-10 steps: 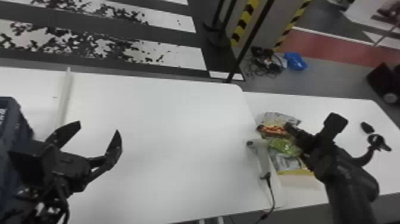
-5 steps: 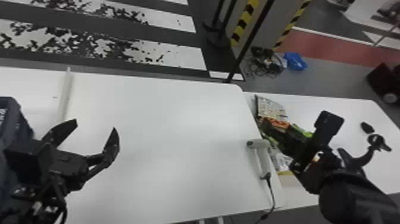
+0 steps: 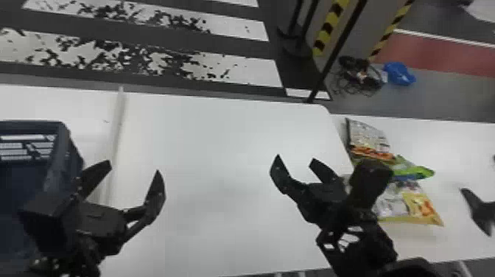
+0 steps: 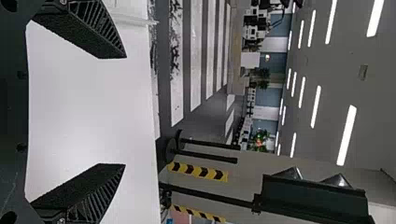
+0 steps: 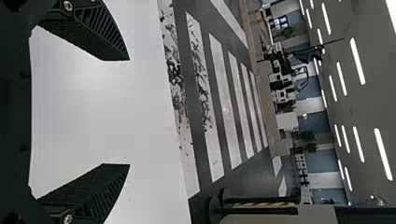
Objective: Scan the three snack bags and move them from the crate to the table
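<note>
**Left gripper (image 3: 132,166) and right gripper (image 3: 295,158) wide open and empty; three bags (image 3: 396,176) at the right.**

Both pairs of jaws stand well apart, with only white table (image 3: 206,147) seen between the fingers in each wrist view. Both arms are still moving; neither has anything to hold, and both point forward over the middle of the table.

The left gripper is beside the dark blue crate (image 3: 60,162), perhaps there because that is where bags would be picked up. The right gripper is nearer the bags, which suits the placing side.

The bags lie close together on the white surface at the right: a grey bag (image 3: 368,136) farthest off, a green bag (image 3: 412,171) in the middle, and a yellow-and-white bag (image 3: 423,206) nearest. They look bunched as if set down one after another, and we judge the moving done, or nearly so.

The right arm covers part of the bags, so we cannot tell just how they overlap, nor whether each was scanned. The crate is cut off at the left edge and its near part is behind the left arm. A black curved piece (image 3: 478,211) at the right edge is cut off too; we cannot tell what it is.
</note>
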